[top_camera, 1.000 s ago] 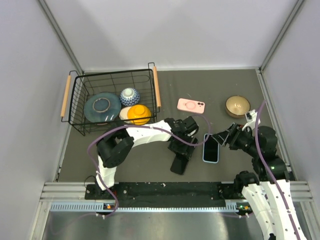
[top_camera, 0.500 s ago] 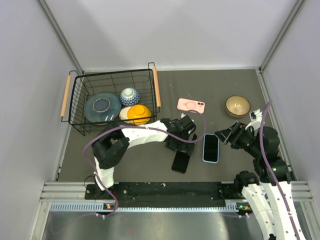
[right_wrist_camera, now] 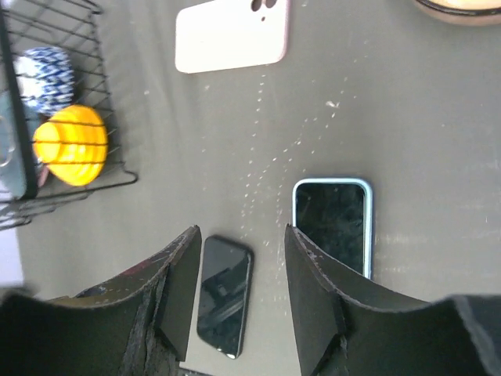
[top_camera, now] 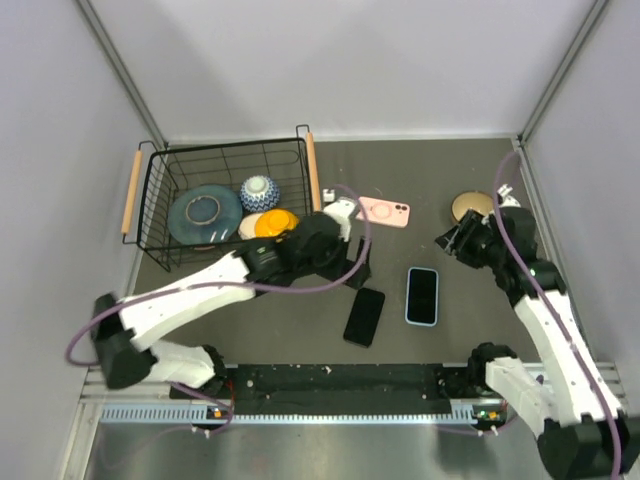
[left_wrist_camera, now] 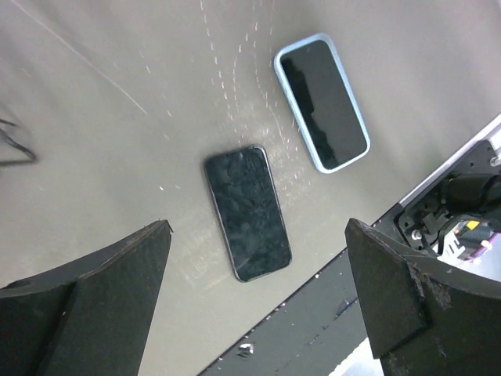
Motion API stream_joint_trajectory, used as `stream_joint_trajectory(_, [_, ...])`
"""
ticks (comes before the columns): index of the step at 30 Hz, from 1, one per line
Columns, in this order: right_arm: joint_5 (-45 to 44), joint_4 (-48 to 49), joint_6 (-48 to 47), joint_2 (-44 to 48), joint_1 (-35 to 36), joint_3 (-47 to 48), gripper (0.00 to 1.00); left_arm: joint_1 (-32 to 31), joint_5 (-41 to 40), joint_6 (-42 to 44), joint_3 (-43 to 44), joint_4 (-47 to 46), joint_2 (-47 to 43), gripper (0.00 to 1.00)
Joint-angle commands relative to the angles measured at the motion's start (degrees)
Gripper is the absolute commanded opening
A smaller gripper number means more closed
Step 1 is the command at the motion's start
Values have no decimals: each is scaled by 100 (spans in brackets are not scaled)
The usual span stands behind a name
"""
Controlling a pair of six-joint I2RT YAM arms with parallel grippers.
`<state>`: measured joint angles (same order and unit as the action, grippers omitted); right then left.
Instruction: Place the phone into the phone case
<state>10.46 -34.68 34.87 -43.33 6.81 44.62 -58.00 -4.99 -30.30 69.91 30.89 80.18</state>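
Note:
The phone (top_camera: 365, 316) lies flat, black screen up, near the table's front; it also shows in the left wrist view (left_wrist_camera: 247, 213) and the right wrist view (right_wrist_camera: 223, 295). The pink phone case (top_camera: 383, 211) lies back up further away, and shows in the right wrist view (right_wrist_camera: 231, 35). My left gripper (top_camera: 352, 268) hangs open and empty above the table between case and phone, jaws wide apart (left_wrist_camera: 258, 231). My right gripper (top_camera: 447, 240) is open and empty, raised to the right of the case (right_wrist_camera: 243, 231).
A black slab with a light blue rim (top_camera: 422, 296) lies right of the phone. A wire basket (top_camera: 150, 200) with dishes stands at the back left. A gold bowl (top_camera: 470, 205) sits at the back right, partly behind my right arm.
My left gripper has risen off the phone and drawn back a little to the left, leaving the phone flat on the table. My right gripper has moved away from the blue-rimmed slab, further back.

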Motion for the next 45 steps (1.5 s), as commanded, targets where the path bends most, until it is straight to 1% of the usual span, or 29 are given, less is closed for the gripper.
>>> stream_joint_trajectory(1, [-631,531,-156,-1465,241,791,45,34,-537,866,-609,-495,-1588,99])
stream_joint_trajectory(3, [-895,646,-226,-1975,469,1065,45,43,-643,1034,-1055,-610,-2074,99])
stream_joint_trajectory(4, [-1053,742,-244,-2560,497,1371,45,43,-765,1279,-1232,-733,-2521,99])
stream_joint_trajectory(6, [-1248,752,-200,-3178,541,1750,43,52,-836,1587,-1680,-822,-2892,99])
stream_joint_trajectory(7, [-1248,760,-200,-3695,584,2152,41,52,-1002,1824,-1813,-839,-3164,99])
stream_joint_trajectory(9, [-1370,734,-270,-4216,699,2585,39,60,-1292,1993,-2137,-796,-3368,99])
stream_joint_trajectory(10, [-1562,708,-314,-4427,830,3022,39,52,-1407,2046,-2218,-778,-3499,99])
stream_joint_trajectory(11, [-1695,656,-349,-4882,874,3244,38,52,-1617,1942,-2253,-700,-3562,99])
stream_joint_trajectory(12, [-1818,629,-402,-5087,901,3446,38,52,-1532,1897,-2219,-664,-3588,99])
stream_joint_trajectory(13, [-1932,577,-411,-5332,927,3848,36,52,-1296,1940,-2184,-638,-3649,99])
stream_joint_trajectory(14, [-1942,480,-411,-5744,936,4052,35,52,-859,2010,-2157,-646,-3685,99])
stream_joint_trajectory(15, [-1968,418,-472,-5974,936,4420,34,43,-732,2054,-2113,-594,-3720,99])
stream_joint_trajectory(17, [-2030,261,-595,-6535,963,4730,34,43,-635,2090,-2008,-340,-3738,99])
stream_joint_trajectory(18, [-2091,181,-665,-6696,954,5044,33,52,-652,2203,-1990,-278,-3764,99])
stream_joint_trajectory(20, [-2179,-20,-710,-7081,963,5328,31,52,-931,2309,-2068,-181,-3799,99])
stream_joint_trajectory(21, [-2214,-30,-701,-7171,963,5494,30,52,-1020,2423,-2104,-137,-3826,99])
stream_joint_trajectory(24, [-2163,-109,-622,-7444,963,5697,29,52,-1380,2486,-2166,-75,-3870,99])
stream_joint_trajectory(28, [-1934,-118,-464,-7681,989,5751,29,52,-1390,2529,-2166,-101,-3878,99])
stream_joint_trajectory(31, [-1899,-136,-455,-7866,1077,5803,28,52,-1697,2573,-2192,-136,-3896,99])
stream_joint_trajectory(45, [-2013,-303,-402,-8367,1095,5803,26,52,-1847,2573,-2236,-198,-3879,99])
